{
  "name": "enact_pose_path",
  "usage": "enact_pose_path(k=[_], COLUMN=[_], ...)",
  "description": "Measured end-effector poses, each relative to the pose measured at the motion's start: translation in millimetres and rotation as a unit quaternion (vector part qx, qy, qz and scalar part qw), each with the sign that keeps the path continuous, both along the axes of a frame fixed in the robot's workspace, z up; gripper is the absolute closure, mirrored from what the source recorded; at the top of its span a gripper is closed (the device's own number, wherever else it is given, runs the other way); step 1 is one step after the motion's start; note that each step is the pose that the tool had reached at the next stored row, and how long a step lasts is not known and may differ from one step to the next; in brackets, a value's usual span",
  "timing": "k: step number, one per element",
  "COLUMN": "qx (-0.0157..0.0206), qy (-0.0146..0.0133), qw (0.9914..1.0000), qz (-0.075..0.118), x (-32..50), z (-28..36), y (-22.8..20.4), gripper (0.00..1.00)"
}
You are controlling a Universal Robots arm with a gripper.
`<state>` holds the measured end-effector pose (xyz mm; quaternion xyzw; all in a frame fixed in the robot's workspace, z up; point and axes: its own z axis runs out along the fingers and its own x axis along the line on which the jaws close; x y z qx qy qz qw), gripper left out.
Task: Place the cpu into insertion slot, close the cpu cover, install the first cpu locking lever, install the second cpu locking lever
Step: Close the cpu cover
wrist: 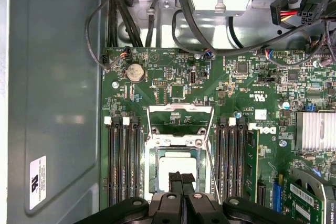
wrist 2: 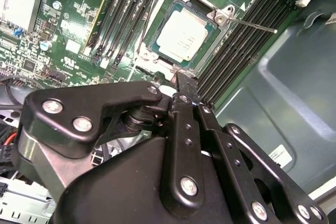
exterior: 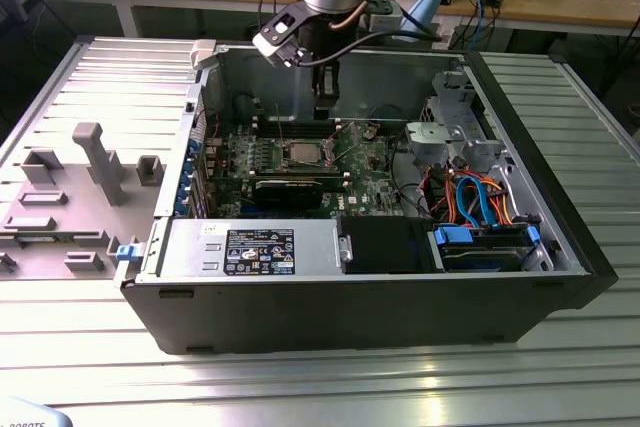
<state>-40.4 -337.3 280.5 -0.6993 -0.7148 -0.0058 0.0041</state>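
Note:
The cpu (wrist: 167, 165), a flat silver-grey square, lies in the insertion slot (wrist: 153, 177) on the green board; it also shows in the second wrist view (wrist 2: 182, 36) and the exterior view (exterior: 303, 154). The cpu cover (wrist: 180, 109), a thin silvery frame, stands tipped open just beyond the slot. A thin wire locking lever (wrist: 212, 171) sticks up free beside the slot and shows as a rod (wrist 2: 253, 25) in the second wrist view. My gripper (wrist: 182, 177) hangs just above the cpu's near edge, fingers shut together and holding nothing. It hovers over the board (exterior: 325, 97) in the exterior view.
Long black memory slots (wrist: 123, 161) flank the socket on both sides. A graphics card (exterior: 290, 187) lies near the socket. The case wall (wrist: 52, 103) stands close by. A drive cage and cables (exterior: 470, 187) fill the exterior view's right. A grey fixture tray (exterior: 70, 197) lies outside the case.

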Motion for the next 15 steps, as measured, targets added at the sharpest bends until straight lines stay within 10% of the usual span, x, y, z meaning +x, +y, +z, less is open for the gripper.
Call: enact_pose_path(k=[15], qx=[0.0000], qy=[0.0000], qw=[1.00000], qz=[0.000], x=[3.8], z=[-0.1], y=[0.0], gripper=[0.89])
